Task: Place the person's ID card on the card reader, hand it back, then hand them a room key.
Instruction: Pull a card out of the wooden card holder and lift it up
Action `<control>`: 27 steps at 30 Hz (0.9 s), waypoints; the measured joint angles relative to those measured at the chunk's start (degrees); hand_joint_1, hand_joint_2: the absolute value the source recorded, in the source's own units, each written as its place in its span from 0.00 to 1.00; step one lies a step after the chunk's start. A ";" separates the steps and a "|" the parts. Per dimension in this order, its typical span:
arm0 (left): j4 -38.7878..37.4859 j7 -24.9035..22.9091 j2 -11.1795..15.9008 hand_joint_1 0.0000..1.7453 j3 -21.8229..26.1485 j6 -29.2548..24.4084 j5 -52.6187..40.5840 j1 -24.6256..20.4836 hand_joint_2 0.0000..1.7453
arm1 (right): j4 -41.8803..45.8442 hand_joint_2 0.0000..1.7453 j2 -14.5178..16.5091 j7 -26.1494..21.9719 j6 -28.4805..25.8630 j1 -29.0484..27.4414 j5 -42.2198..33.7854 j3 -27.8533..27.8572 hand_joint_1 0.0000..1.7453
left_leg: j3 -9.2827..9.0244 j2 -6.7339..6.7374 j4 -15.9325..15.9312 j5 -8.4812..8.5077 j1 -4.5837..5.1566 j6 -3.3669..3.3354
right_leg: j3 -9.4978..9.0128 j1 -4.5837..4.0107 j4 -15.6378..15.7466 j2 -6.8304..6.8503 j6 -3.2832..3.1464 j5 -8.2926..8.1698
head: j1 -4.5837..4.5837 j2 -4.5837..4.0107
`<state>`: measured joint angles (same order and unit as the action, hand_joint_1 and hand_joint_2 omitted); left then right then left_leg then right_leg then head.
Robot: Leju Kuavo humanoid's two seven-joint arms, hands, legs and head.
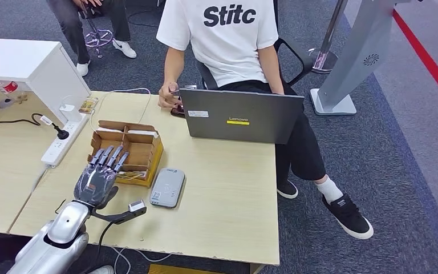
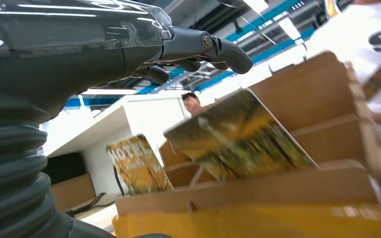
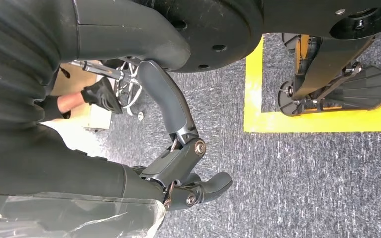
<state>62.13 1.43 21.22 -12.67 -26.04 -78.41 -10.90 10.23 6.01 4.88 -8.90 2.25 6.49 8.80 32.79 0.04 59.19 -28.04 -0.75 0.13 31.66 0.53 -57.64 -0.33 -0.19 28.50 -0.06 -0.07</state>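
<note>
While my left hand (image 1: 98,178) hovers spread and empty over the cardboard box (image 1: 126,149), room key cards (image 2: 238,136) beneath its fingers, I judge key-fetching underway; next I pinch one. Right hand (image 3: 188,173) hangs loosely curled, empty.

Landmark: cardboard box (image 1: 126,149), on the table (image 1: 228,188) toward its left side.

- Left hand (image 1: 98,178) over the box's near edge, fingers (image 1: 109,156) reaching above its compartments.
- Cards (image 2: 238,136) stand tilted inside the box, seen in the left wrist view; another card (image 2: 138,166) stands further in.
- Card reader (image 1: 167,186) lies flat just right of the box, at its near corner.
- Laptop (image 1: 240,116) stands right of and behind the box, at the table's far edge.
- Person (image 1: 228,40) sits behind the laptop, one hand (image 1: 168,98) on the table behind the box.
- Power strip (image 1: 64,140) lies left of the box.
- Cabinet (image 1: 28,65) stands left of and behind the box.
</note>
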 joint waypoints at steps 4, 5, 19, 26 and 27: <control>-1.77 0.20 -0.99 0.00 1.47 -3.97 -0.05 -0.84 1.00 | 0.00 1.00 0.01 0.04 -0.02 0.02 0.22 0.01 0.00 | 0.00 0.00 0.00 0.00 0.01 0.00 | 0.00 0.00 0.00 0.00 0.00 0.00 | -0.01 0.00; -2.07 0.49 -1.31 0.00 1.76 -4.74 0.02 -0.95 1.00 | 0.00 1.00 0.02 0.07 -0.03 0.02 0.28 0.01 0.00 | 0.00 0.00 0.00 0.00 0.01 0.00 | 0.00 0.00 0.00 0.00 0.00 0.00 | 0.00 0.00; -3.46 4.31 -4.90 0.00 2.59 -0.36 4.74 -1.24 1.00 | 0.00 1.00 0.09 -0.05 0.04 0.03 0.74 1.33 0.00 | 0.00 0.00 0.01 0.00 0.01 0.00 | 0.01 0.01 0.00 0.00 0.00 0.00 | -0.01 0.00; -3.38 6.91 -5.78 0.00 2.61 -1.32 8.58 -1.09 1.00 | 0.00 1.00 0.09 -0.16 0.04 0.02 0.93 1.44 0.00 | 0.00 0.00 0.01 0.00 0.01 0.00 | 0.00 0.01 0.00 0.00 0.00 0.00 | -0.01 0.00; -3.33 7.28 -5.90 0.00 2.61 -1.59 8.96 -1.02 1.00 | 0.00 1.00 0.09 -0.16 0.04 0.02 0.94 1.45 0.00 | 0.00 0.00 0.01 0.00 0.01 0.00 | 0.00 0.01 0.00 0.00 0.00 0.00 | -0.01 0.00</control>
<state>58.80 8.71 15.33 -10.06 -27.62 -69.46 -11.92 10.23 6.10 4.72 -8.85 2.27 7.43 10.25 32.79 0.03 59.19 -28.04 -0.74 0.13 31.66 0.54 -57.64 -0.32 -0.19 28.50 -0.07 -0.07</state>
